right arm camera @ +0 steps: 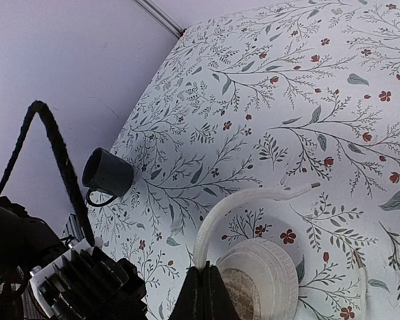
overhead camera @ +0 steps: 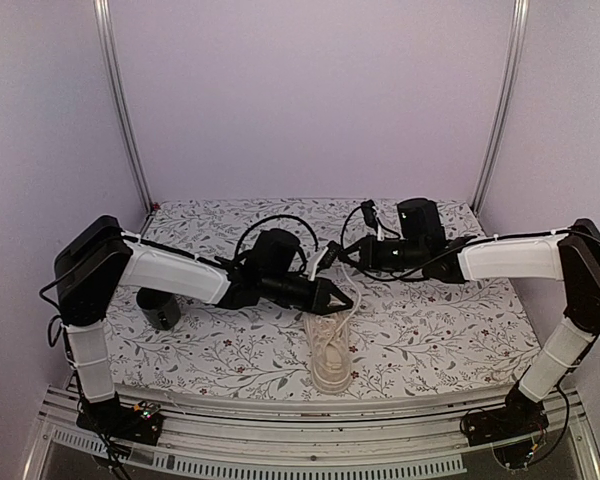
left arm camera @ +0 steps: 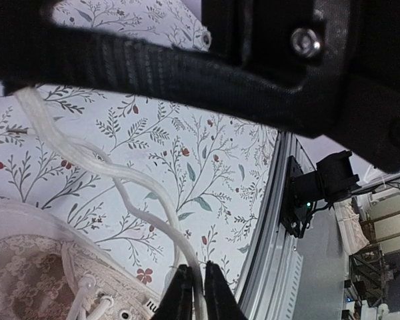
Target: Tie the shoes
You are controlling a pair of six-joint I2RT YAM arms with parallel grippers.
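Note:
A cream low-top sneaker (overhead camera: 330,350) lies at mid-table, lengthwise toward the near edge. My left gripper (overhead camera: 346,297) hovers just above its far end, slightly open around a pale lace (left arm camera: 137,193) that runs up from the eyelets; the sneaker's laced top (left arm camera: 47,280) shows at lower left. My right gripper (overhead camera: 326,257) is farther back, shut on the other lace (right arm camera: 230,203), which arcs over the table to its tip (right arm camera: 313,187). The sneaker's toe (right arm camera: 263,280) sits just below it.
A dark cup (overhead camera: 161,308) stands at the left, beside the left arm; it also shows in the right wrist view (right arm camera: 109,174). The floral tablecloth (overhead camera: 440,330) covers the table. A metal rail (overhead camera: 310,415) runs along the near edge.

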